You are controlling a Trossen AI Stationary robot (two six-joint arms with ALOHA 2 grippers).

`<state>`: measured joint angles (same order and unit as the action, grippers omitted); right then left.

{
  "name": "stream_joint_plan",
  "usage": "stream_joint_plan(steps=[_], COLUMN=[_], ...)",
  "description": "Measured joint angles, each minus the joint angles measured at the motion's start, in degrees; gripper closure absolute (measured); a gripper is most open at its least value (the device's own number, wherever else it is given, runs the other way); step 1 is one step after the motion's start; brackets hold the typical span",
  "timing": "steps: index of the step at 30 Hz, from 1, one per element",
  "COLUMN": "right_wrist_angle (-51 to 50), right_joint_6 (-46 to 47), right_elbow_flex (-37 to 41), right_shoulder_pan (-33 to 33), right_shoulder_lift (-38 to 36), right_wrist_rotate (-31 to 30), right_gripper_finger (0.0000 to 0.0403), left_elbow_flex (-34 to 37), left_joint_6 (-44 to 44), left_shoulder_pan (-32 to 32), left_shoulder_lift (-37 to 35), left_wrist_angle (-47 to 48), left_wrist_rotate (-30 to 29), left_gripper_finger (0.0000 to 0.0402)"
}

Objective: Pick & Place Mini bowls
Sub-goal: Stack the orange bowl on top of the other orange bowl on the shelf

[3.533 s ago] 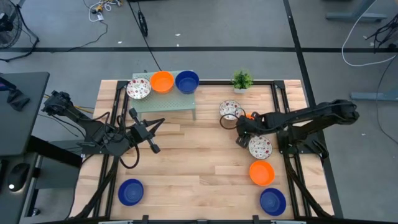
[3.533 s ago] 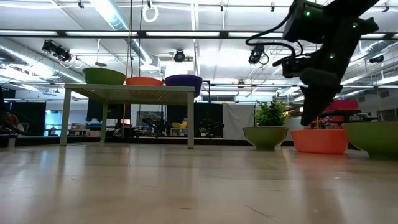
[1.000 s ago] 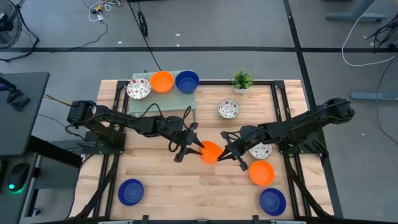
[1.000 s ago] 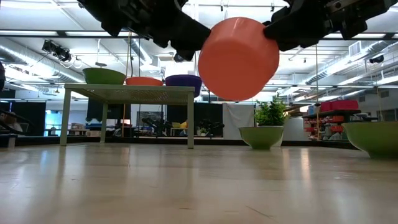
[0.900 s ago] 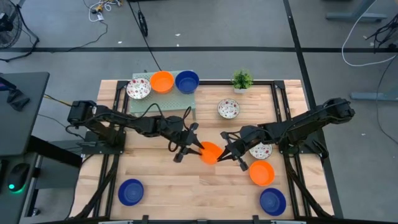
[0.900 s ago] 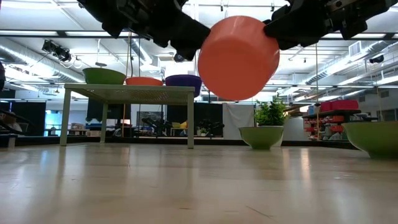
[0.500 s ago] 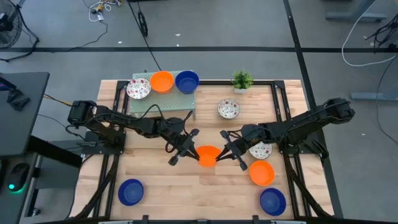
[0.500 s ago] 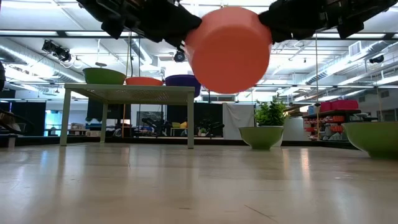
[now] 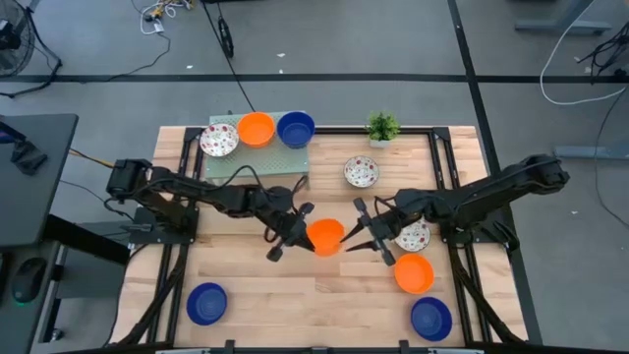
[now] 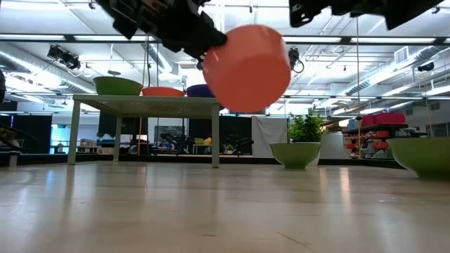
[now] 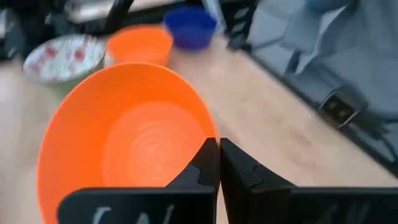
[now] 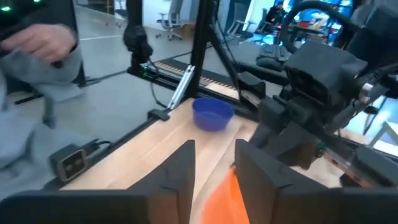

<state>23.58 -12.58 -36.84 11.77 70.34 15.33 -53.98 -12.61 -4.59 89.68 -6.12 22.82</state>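
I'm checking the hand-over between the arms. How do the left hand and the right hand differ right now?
The left hand is shut on the rim of the orange bowl, holding it above the table; the right hand is open and holds nothing. The left hand touches the bowl, while the right hand sits just beside it, apart. Both are dark two-finger hands meeting at the table's middle.

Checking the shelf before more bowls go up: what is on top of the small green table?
On the small green table sit three bowls in a row: speckled bowl, orange bowl, blue bowl. The tabletop beneath the small table is clear.
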Motion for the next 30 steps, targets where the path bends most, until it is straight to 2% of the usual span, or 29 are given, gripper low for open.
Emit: stream_joint_plan(steps=[6, 9, 13, 19, 25, 27, 30], right_wrist_angle=[-14.64, -15.97, -8.99, 10.28, 15.78, 15.9, 16.02], right_joint_6=[2.71, 4.61, 4.69, 4.61, 4.61, 4.6, 4.59], right_elbow_flex=[0.03, 1.71, 7.69, 17.9, 20.15, 20.15, 20.15], right_shoulder_pan=[2.41, 3.13, 3.44, 3.24, 3.22, 3.22, 3.22], right_shoulder_lift=[-3.78, -3.51, -2.91, -2.95, -2.95, -2.95, -2.95], right_wrist_rotate=[0.4, 0.46, 0.56, -3.5, -6.12, -6.12, -6.12], right_gripper_finger=[0.0273, 0.0273, 0.0279, 0.0291, 0.0299, 0.0301, 0.0303], left_elbow_flex=[-11.7, -19.31, -31.51, -47.64, -51.55, -51.39, -48.97], left_joint_6=[1.82, 6.15, 12.41, 19.31, 20.49, 19.56, 16.37], left_shoulder_pan=[-4.52, -6.05, -6.17, -3.58, 5.31, 9.17, 14.34], left_shoulder_lift=[-0.06, -0.08, -0.19, -0.32, -0.3, -0.19, -0.12], left_wrist_angle=[23.69, 37.04, 54.07, 76.17, 84.75, 85.15, 80.77], left_wrist_rotate=[-18.16, -24.88, -32.84, -46.58, -52.66, -52.71, -52.74], left_gripper_finger=[0.0398, 0.0398, 0.0398, 0.0397, 0.0398, 0.0398, 0.0396])
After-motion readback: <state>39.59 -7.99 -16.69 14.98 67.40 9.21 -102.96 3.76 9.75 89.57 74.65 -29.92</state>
